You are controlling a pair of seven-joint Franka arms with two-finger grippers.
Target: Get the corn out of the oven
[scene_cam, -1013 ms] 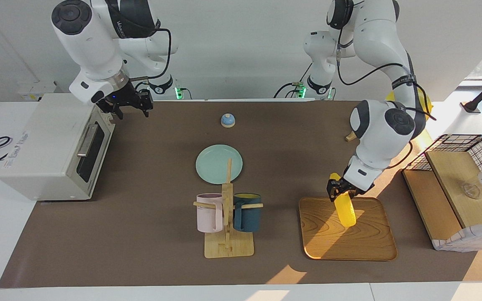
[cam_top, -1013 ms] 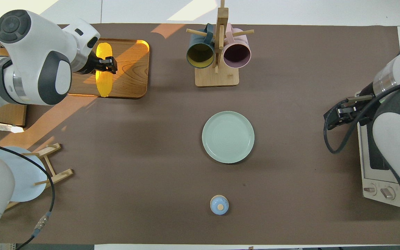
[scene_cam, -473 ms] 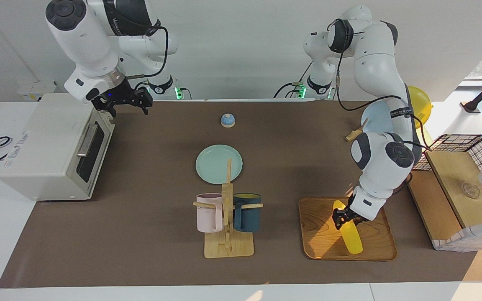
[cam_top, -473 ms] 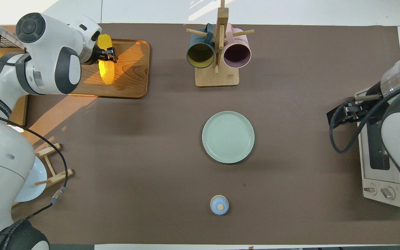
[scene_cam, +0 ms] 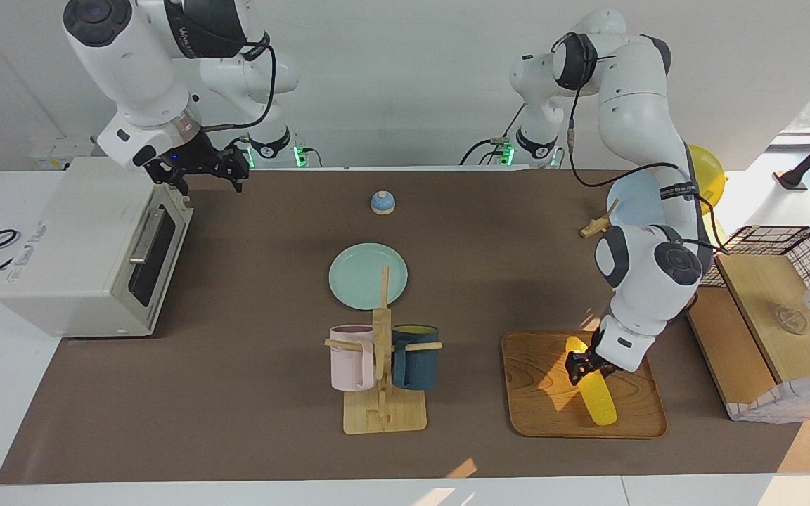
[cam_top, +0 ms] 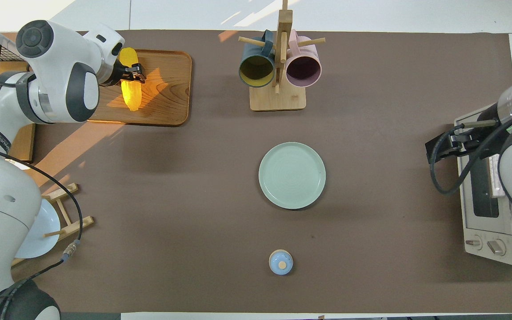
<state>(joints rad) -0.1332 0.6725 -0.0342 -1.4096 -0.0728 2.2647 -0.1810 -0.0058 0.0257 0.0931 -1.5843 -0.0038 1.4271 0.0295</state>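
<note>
The yellow corn [scene_cam: 596, 393] lies on the wooden tray [scene_cam: 531, 422], toward the left arm's end of the table. My left gripper [scene_cam: 583, 364] is low over the tray and straddles the cob near its middle, as the overhead view shows for the corn [cam_top: 130, 93] and gripper [cam_top: 132, 74]. The white oven [scene_cam: 88, 246] stands at the right arm's end with its dark glass door shut. My right gripper [scene_cam: 209, 181] hangs open and empty by the oven's door side; in the overhead view this gripper [cam_top: 438, 146] is beside the oven [cam_top: 491, 231].
A mint plate [scene_cam: 368, 275] lies mid-table. A wooden mug rack [scene_cam: 382, 414] with a pink and a dark blue mug stands farther from the robots. A small blue bell [scene_cam: 382, 202] sits near the robots. A wire-mesh wooden box [scene_cam: 770, 316] adjoins the tray.
The left gripper carried the corn down and farther from the robots until it lay on the tray. The right gripper opened fully by the oven's door side.
</note>
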